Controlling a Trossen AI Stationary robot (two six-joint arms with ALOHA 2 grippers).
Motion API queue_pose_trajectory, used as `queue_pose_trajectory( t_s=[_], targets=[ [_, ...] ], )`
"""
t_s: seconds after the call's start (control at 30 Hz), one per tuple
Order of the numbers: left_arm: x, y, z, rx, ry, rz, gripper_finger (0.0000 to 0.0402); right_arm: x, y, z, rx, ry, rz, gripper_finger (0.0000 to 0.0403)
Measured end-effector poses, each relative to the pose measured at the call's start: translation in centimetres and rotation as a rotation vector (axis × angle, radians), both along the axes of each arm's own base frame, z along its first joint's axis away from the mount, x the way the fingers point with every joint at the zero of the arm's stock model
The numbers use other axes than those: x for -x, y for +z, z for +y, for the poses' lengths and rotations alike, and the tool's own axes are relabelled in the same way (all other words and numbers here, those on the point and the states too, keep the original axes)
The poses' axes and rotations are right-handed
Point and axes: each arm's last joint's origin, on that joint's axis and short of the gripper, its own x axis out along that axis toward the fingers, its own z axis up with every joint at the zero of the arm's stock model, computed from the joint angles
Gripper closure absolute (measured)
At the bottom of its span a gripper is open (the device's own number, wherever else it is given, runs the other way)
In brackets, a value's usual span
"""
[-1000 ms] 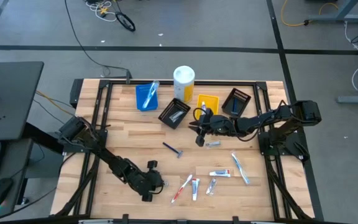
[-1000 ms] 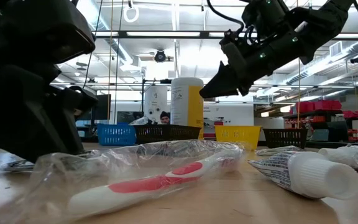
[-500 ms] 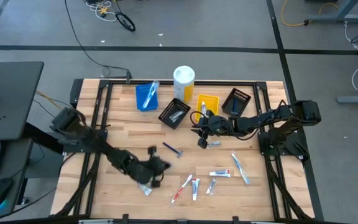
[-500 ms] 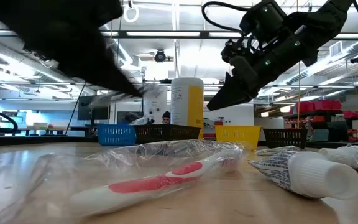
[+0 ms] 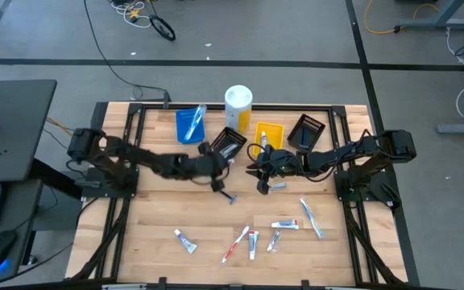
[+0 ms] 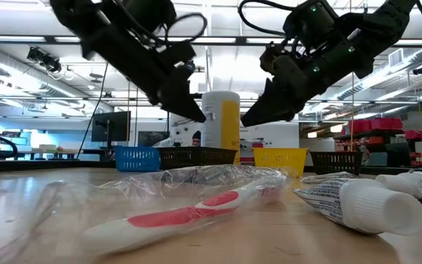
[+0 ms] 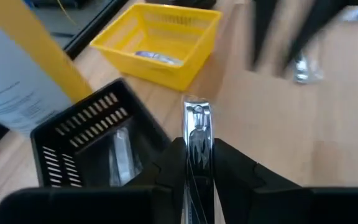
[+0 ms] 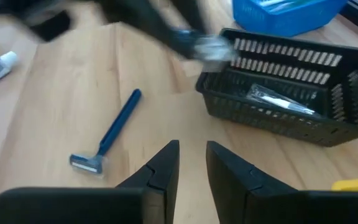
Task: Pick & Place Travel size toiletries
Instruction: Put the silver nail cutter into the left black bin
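My left gripper [image 5: 214, 171] [image 7: 199, 152] hangs over the table beside the near corner of a black bin [image 5: 225, 145] [image 7: 92, 149] and is shut on a small shiny silver item [image 7: 197, 127]. My right gripper [image 5: 261, 177] [image 8: 191, 152] is open and empty above the table, next to a small silver tube [image 5: 276, 187]. A blue razor [image 5: 225, 193] [image 8: 107, 140] lies flat between the two grippers. A white tube [image 5: 185, 240], a red toothbrush [image 5: 236, 243], more tubes [image 5: 284, 225] and a pale-blue toothbrush [image 5: 311, 217] lie on the near part of the table. My left gripper pinches the silver item between its two fingers [image 7: 229, 165]. The item's free end [image 7: 197, 115] sticks out forward past the fingertips. The fingers slant down toward the table's right. The item is lifted clear of the table.
At the far edge stand a blue bin [image 5: 190, 125], a tall white-and-yellow cylinder [image 5: 238, 105], a yellow bin [image 5: 270, 133] holding an item, and a second black bin [image 5: 308, 129]. The first black bin holds a wrapped item [image 8: 278, 99]. Bare wood lies at the table's left.
My left gripper has risen from the near left part of the table and swung toward the far edge, up to the black bin, carrying the silver item. A white tube now lies uncovered where the gripper was.
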Motion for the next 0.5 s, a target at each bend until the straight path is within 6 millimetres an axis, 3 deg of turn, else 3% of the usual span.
queue_pose_trajectory(
  t_s=[0.23, 0.5],
  targets=[
    [0.3, 0.1, 5.5, 0.088, 0.044, -0.024, 0.0330, 0.0, 0.0, -0.5, 0.011, -0.008, -0.002, 0.0289],
    [0.9, 0.1, 8.2, 0.133, 0.072, -0.035, 0.0318, 0.0, 0.0, -1.2, 0.011, -0.034, -0.004, 0.0256]
  ],
)
